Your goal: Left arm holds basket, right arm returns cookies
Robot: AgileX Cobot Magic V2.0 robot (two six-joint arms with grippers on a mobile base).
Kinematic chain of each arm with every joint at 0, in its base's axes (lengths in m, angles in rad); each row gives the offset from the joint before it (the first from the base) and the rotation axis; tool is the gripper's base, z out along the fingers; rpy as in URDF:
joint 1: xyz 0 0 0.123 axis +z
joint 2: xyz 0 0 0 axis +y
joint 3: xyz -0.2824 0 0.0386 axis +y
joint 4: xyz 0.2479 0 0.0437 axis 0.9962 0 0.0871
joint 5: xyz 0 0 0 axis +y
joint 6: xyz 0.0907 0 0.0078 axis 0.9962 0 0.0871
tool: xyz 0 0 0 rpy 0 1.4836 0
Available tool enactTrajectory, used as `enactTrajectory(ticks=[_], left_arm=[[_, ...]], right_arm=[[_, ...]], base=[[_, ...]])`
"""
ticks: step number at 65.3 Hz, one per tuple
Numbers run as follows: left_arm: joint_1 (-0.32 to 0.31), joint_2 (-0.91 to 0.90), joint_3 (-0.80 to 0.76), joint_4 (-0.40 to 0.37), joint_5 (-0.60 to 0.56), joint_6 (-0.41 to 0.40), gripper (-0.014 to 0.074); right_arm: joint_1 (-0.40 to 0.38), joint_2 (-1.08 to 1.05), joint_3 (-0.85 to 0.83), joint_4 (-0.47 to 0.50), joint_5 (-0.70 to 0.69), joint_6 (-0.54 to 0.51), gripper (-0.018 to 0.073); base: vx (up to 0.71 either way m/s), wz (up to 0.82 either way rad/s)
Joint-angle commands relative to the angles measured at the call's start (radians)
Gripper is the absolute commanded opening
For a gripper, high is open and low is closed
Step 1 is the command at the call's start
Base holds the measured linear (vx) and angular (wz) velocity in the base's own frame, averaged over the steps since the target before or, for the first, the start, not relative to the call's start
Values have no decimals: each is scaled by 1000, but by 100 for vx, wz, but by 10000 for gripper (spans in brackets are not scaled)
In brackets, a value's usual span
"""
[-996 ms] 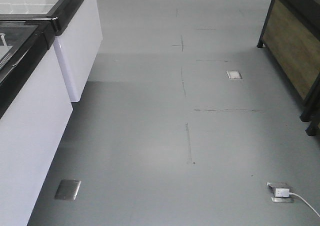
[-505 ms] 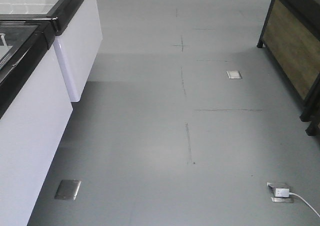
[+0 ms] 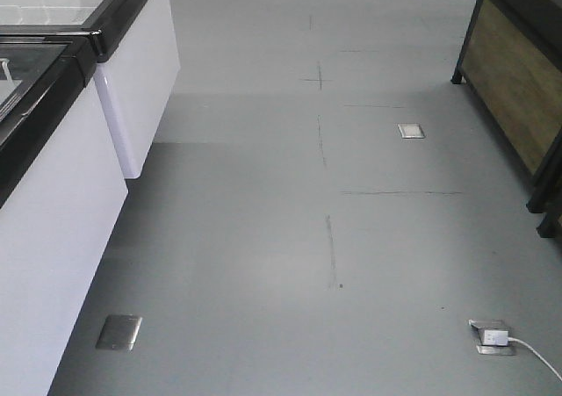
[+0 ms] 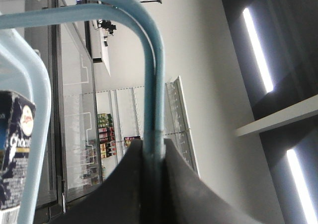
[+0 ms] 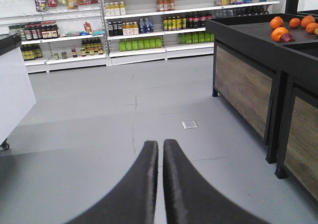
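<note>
The left gripper (image 4: 153, 144) is clenching a hoop handle of the blue basket (image 4: 155, 75) at the bottom centre of the left wrist view; the cookies (image 4: 14, 149) are showing at the lower left edge. In the right wrist view, the right gripper (image 5: 160, 144) is sitting pinched together, empty, bottom centre. The front view is showing grey floor (image 3: 263, 238) and a white counter (image 3: 53, 220) at left.

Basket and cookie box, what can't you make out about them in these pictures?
- Basket: the left wrist view shows only its handles, one clamped in the left gripper, and part of its rim and body; the rest lies beyond the frame edges.
- Cookie box: cut off by the left edge, with the basket's rim at its right side; the name is only partly legible.
- Front and right wrist views: neither thing appears.
</note>
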Motion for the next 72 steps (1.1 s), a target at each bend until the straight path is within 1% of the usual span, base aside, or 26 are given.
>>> enactTrajectory(ticks=[1, 6, 14, 25, 33, 42, 59, 65, 72], left_arm=[[-15, -27, -29, 10, -148, 14, -6], [-29, -27, -29, 10, -160, 10, -6], [-47, -27, -29, 11, -178, -37, -6], [-47, -27, -29, 18, -212, -105, -4], [-47, -29, -29, 18, -251, -134, -4], [-47, -30, -29, 20, -267, -180, -4], [-48, -30, -29, 121, -292, -303, -4], [-72, -30, -29, 122, -299, -331, -4], [-116, -30, -29, 123, -300, -351, -4]], right_arm=[[-1, -13, 18, -10, -76, -9, -6], [-1, -13, 18, -10, -76, -9, -6], [-1, -13, 18, -10, -76, -9, -6], [-1, -13, 18, -10, -76, -9, -6], [-1, -13, 18, -10, -76, -9, -6], [-1, -13, 18, -10, -76, -9, -6], [-1, -13, 18, -10, -76, -9, -6], [-1, -13, 18, -10, -76, -9, -6], [-1, -13, 18, -10, -76, -9, -6]], base=[[0, 0], [0, 0], [0, 0], [0, 0], [0, 0], [0, 0], [0, 0], [0, 0], [0, 0]])
